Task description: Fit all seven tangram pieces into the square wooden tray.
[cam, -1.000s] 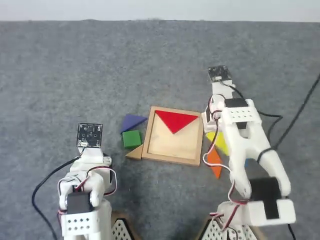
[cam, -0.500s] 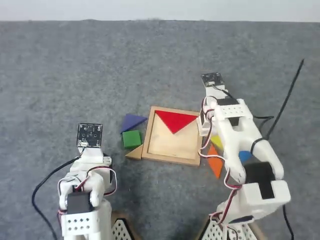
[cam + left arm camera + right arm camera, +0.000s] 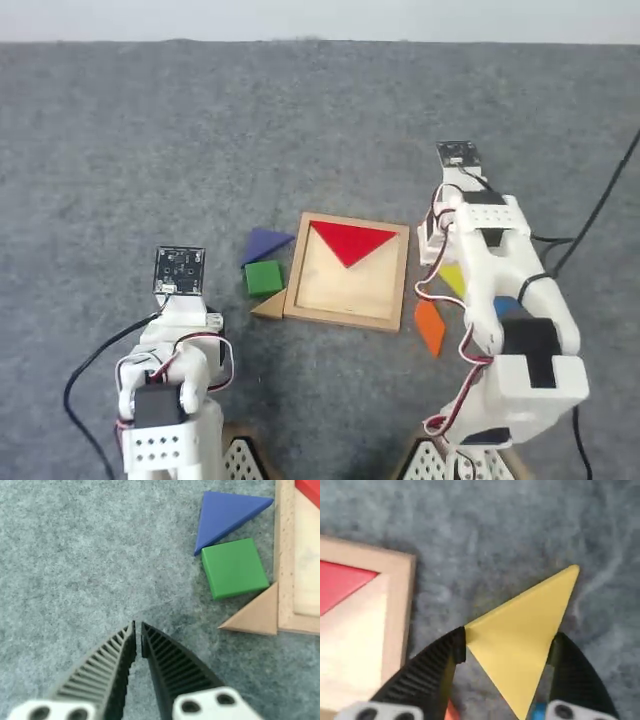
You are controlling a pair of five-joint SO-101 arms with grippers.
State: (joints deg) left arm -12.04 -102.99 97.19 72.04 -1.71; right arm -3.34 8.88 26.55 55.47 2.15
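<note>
Right gripper (image 3: 509, 642) straddles the yellow triangle (image 3: 520, 625), jaws still open across slanted edges, beside the wooden tray (image 3: 395, 595); we fear it twisting loose or snagging the rim. Left gripper (image 3: 138, 630) pressed together, empty.

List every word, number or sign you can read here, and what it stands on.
None readable. The green square, yellow triangle and wooden tray bear no print.
Any marks on the small circuit board are too small to read.
</note>
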